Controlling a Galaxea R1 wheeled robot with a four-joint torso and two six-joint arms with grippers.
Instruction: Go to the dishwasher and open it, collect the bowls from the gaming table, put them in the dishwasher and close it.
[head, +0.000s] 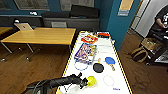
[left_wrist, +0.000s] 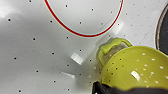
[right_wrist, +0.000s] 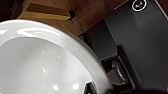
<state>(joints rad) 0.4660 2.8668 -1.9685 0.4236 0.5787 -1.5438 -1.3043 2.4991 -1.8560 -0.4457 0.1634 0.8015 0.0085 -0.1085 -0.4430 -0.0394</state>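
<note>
The gaming table (head: 108, 49), with a white top and yellow edges, runs away from me in the head view. My left arm reaches in over its near end. The left gripper (head: 85, 82) is shut on the rim of a yellow-green perforated bowl (head: 91, 81) with a loop handle. In the left wrist view that bowl (left_wrist: 135, 67) sits just over the dotted white tabletop (left_wrist: 37, 50), near a red circle line (left_wrist: 85, 17), with the gripper (left_wrist: 107, 88) at its edge. In the right wrist view my right gripper (right_wrist: 91, 87) holds a glossy white bowl (right_wrist: 37, 57) above the wooden floor.
Farther along the table lie a black paddle (head: 98, 67), a blue paddle (head: 110, 60), a colourful game box (head: 86, 52) and a red box (head: 89, 38). A yellow desk (head: 42, 35) with a laptop (head: 23, 26) stands to the left. At the right are a person (head: 161, 17) and a backpack (head: 139, 53).
</note>
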